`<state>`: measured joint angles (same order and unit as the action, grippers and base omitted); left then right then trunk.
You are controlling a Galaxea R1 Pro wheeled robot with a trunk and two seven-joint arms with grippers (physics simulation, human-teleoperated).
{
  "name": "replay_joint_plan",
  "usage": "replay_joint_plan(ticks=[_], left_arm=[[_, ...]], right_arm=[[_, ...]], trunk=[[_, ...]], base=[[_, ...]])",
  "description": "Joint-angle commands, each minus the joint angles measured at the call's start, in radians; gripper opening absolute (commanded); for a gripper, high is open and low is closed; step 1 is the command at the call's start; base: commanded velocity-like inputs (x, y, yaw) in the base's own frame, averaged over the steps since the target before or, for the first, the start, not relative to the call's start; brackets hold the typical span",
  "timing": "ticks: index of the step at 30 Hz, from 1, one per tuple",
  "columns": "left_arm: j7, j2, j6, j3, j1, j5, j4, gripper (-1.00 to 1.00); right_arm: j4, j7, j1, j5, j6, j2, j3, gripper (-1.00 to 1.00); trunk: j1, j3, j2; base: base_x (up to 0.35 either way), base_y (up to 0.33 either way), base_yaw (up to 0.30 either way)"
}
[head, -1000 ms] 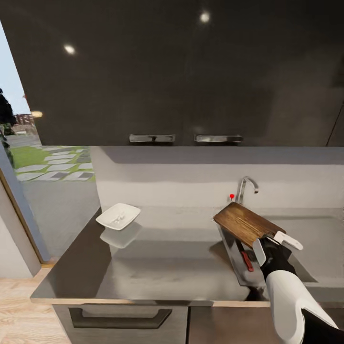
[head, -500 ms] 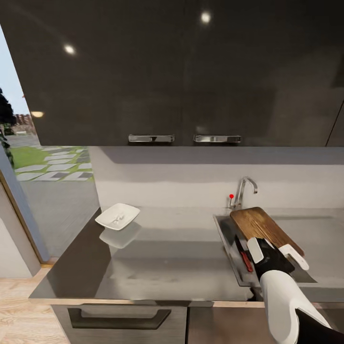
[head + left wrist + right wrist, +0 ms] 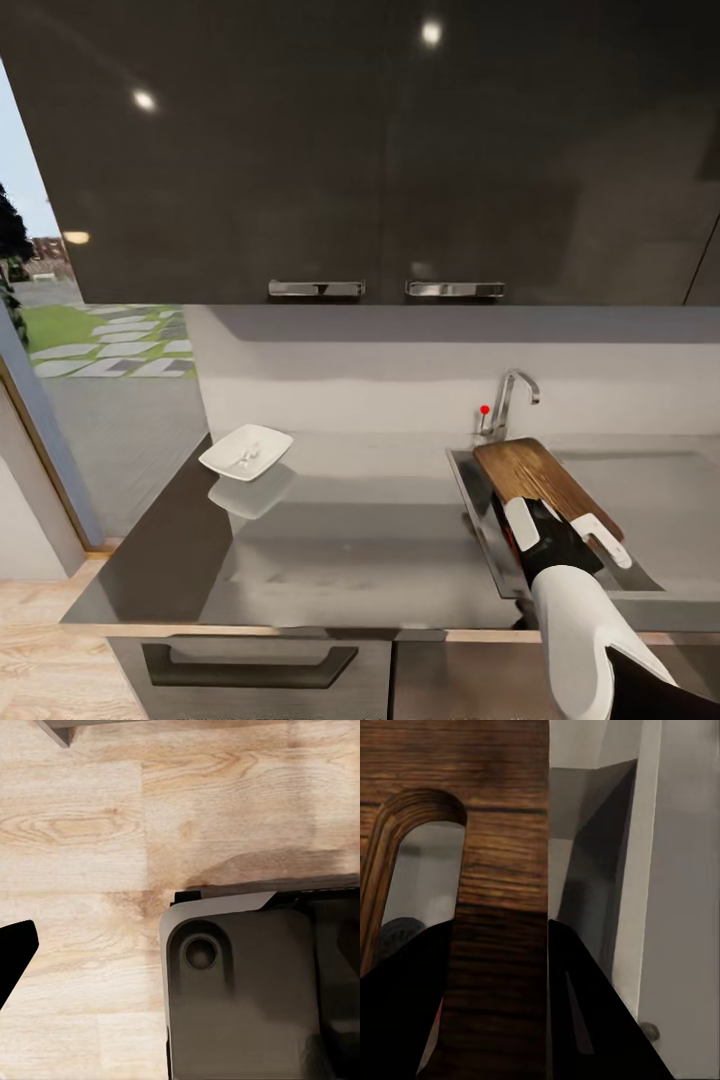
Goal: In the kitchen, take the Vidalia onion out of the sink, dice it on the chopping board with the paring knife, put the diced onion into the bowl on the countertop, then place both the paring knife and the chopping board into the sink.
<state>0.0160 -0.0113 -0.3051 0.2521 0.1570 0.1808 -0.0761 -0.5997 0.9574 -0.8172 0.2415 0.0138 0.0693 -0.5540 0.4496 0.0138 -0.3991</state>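
late stage: brown wooden chopping board (image 3: pixel 540 480) angled over steel sink (image 3: pixel 480 510) at right, gripped by right gripper (image 3: pixel 560 525) at its near slotted end, not released; white bowl (image 3: pixel 246 452) far left on grey countertop (image 3: pixel 350 560).

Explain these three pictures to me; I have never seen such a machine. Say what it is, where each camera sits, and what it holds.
This is a simulated wheeled robot with two arms, each ending in a claw. The head view looks down from its head at a grey countertop with a sink and faucet. A white bowl stands on the counter. The right claw grips one end of the wooden chopping board, which lies tilted over the sink basin. The right wrist view looks along that claw at the board's handle slot. The left wrist view looks down at wooden floor and part of the robot's grey base.
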Motion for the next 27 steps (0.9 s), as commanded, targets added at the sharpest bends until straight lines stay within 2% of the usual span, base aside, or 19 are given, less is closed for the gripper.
replay_joint_plan(ticks=[1,4,7,10,19,27], left_arm=[[0.001,0.001,-0.006,0.009,0.001,0.008,-0.004,1.0],[0.001,0.001,-0.006,0.009,0.001,0.008,-0.004,1.0],[0.001,0.001,-0.006,0.009,0.001,0.008,-0.004,1.0],[0.001,0.001,-0.006,0.009,0.001,0.008,-0.004,1.0],[0.001,0.001,-0.006,0.009,0.001,0.008,-0.004,1.0],[0.001,0.001,-0.006,0.009,0.001,0.008,-0.004,1.0]], right_arm=[[-0.002,0.003,0.0,0.001,0.003,0.003,-0.003,-1.0],[0.005,0.008,0.0,0.001,0.003,0.007,-0.003,-1.0],[0.065,0.008,0.0,0.004,0.008,0.002,-0.005,-1.0],[0.095,0.008,0.0,0.006,0.044,-0.002,-0.006,-1.0],[0.112,0.008,0.0,0.009,0.068,-0.006,-0.007,-1.0],[0.111,0.009,0.0,0.01,0.068,-0.007,-0.012,-1.0]], trunk=[[0.0,-0.002,-0.001],[0.0,-0.006,-0.001],[0.0,-0.011,-0.001],[0.0,-0.016,-0.001],[0.0,-0.03,-0.001],[0.0,-0.043,-0.001]], base=[[0.0,0.0,0.0],[0.0,-0.002,0.0],[0.049,-0.065,0.0],[0.04,-0.047,0.0],[0.006,-0.005,0.0],[0.192,-0.025,0.0]])
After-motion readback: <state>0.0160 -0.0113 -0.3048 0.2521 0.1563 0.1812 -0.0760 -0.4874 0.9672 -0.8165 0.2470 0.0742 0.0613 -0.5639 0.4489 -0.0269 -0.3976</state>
